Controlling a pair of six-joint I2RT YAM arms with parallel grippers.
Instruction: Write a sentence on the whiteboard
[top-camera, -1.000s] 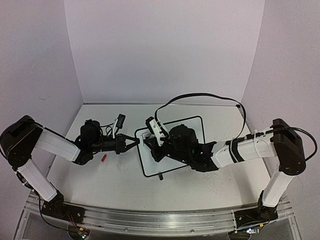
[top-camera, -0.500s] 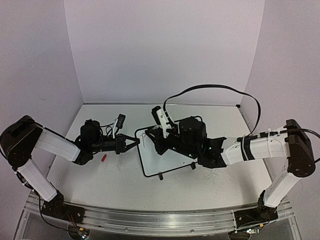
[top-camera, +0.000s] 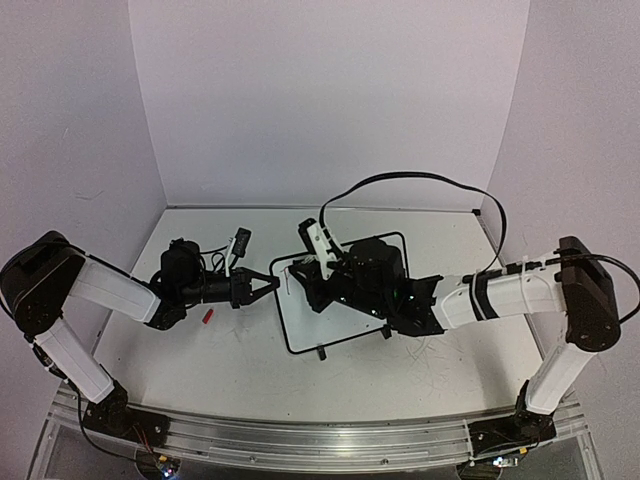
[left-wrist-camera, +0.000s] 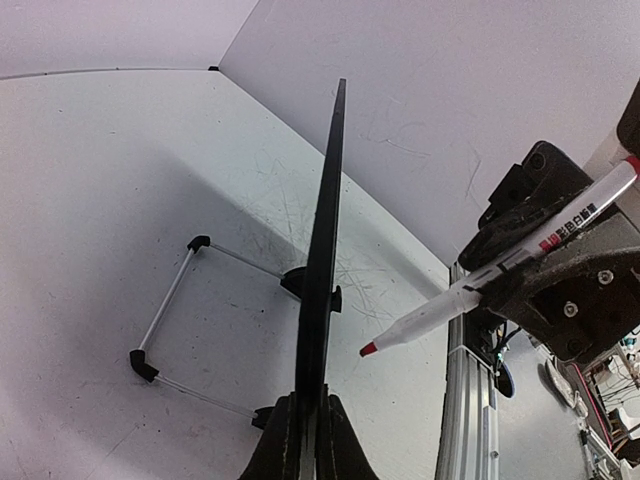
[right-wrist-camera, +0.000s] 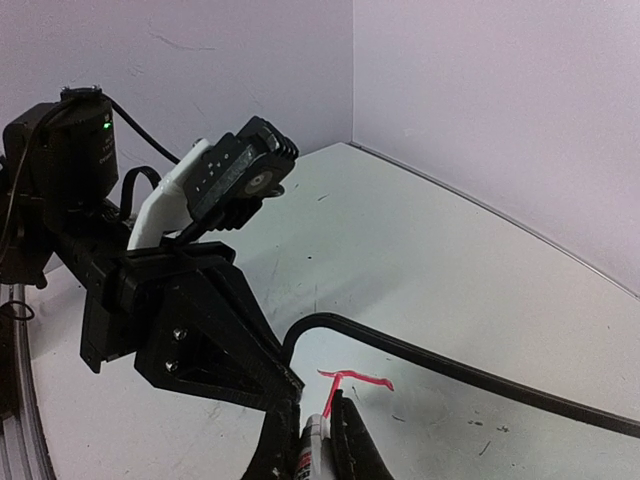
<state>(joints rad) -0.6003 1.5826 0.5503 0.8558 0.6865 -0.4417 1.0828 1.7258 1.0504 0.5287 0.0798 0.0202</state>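
White table (top-camera: 200, 350) | whiteboard (top-camera: 325, 325) in the middle, left gripper (left-wrist-camera: 305, 445) pinched on its edge | right gripper (right-wrist-camera: 310, 440) squeezes marker (left-wrist-camera: 470, 290) (red tip, maybe touching) | risk: hard push tips board, line smears

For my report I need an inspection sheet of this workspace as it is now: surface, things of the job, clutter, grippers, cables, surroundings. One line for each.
Surface: pale table, scratched.
Job's things: whiteboard near the middle of the table, with a short red mark on it; marker, uncapped, with a red tip.
Clutter: small red piece, left of the whiteboard.
Grippers: left gripper shut on the whiteboard's edge; right gripper shut on the marker.
Cables: black cable loops above the right arm.
Surroundings: plain pale walls; metal rail at the near edge.
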